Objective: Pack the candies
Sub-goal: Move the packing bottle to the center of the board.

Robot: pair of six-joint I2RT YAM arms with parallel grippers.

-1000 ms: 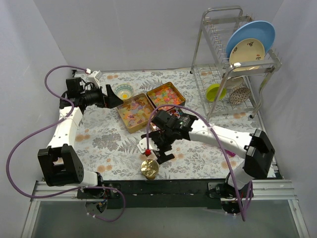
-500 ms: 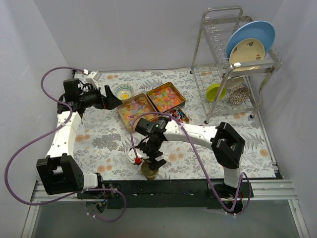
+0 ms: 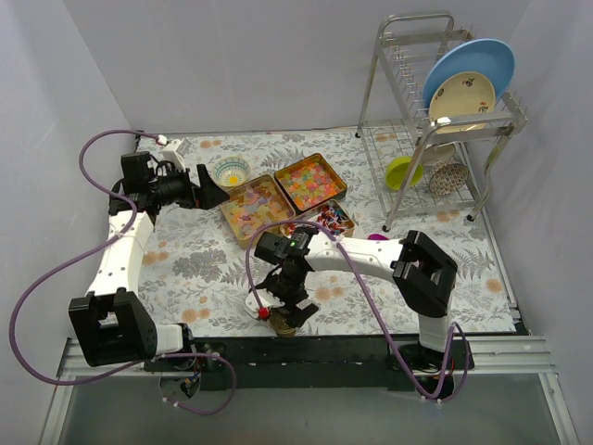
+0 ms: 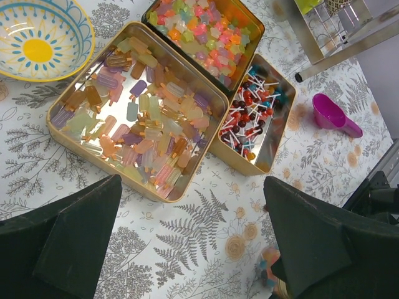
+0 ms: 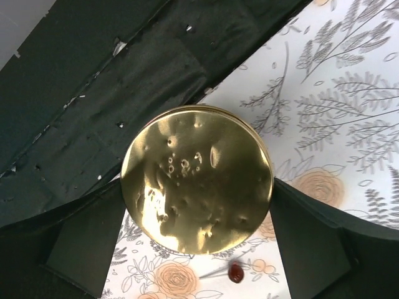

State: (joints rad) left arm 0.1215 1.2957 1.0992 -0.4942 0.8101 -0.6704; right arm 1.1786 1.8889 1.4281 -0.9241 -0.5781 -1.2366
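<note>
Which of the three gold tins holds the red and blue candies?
The small narrow tin, the one nearest the magenta scoop. The large tin beside it holds pale gummies, and the third tin holds bright jellies.

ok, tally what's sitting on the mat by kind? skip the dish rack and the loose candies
Candy tins: 3
Patterned bowl: 1
Magenta scoop: 1
Round gold lid: 1
Total: 6
</note>
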